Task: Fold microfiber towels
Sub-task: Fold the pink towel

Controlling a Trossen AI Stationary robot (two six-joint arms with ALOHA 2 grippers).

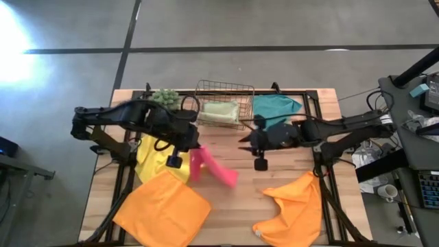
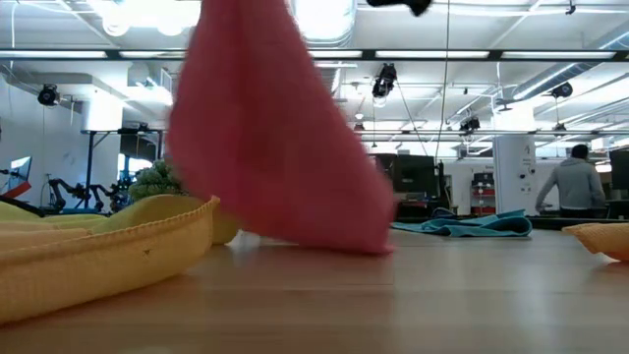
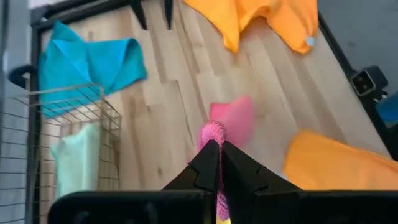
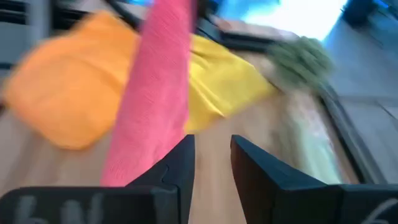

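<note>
- Wooden table (image 1: 233, 206) on a grey concrete floor, with an open workshop behind it in the low view, where a person (image 2: 578, 183) stands far off, back turned.
- Left gripper (image 3: 219, 163) is clenched on one bunched corner of the pink towel (image 1: 214, 167); the cloth hangs from those fingers and trails away toward the table's middle, its long axis slanting down from the grip.
- Right gripper (image 1: 255, 145) is just beside the pink towel's far end, fingers parted with nothing between them; in the right wrist view the cloth passes just off to one side of its fingers. My judgement: the right arm is the nearer one to the free end, so a re-grasp there would fall to it.
- Yellow towel (image 1: 154, 159) lies under the left gripper; one orange towel (image 1: 161, 206) beyond it toward the table's front edge, the other orange towel (image 1: 295, 202) in front of the right gripper, crumpled.
- Teal towel (image 1: 276, 105) lies behind the right gripper.
- Wire basket (image 1: 224, 88) between the two arms at the back holds the sage green towel (image 1: 221, 111), folded flat.
</note>
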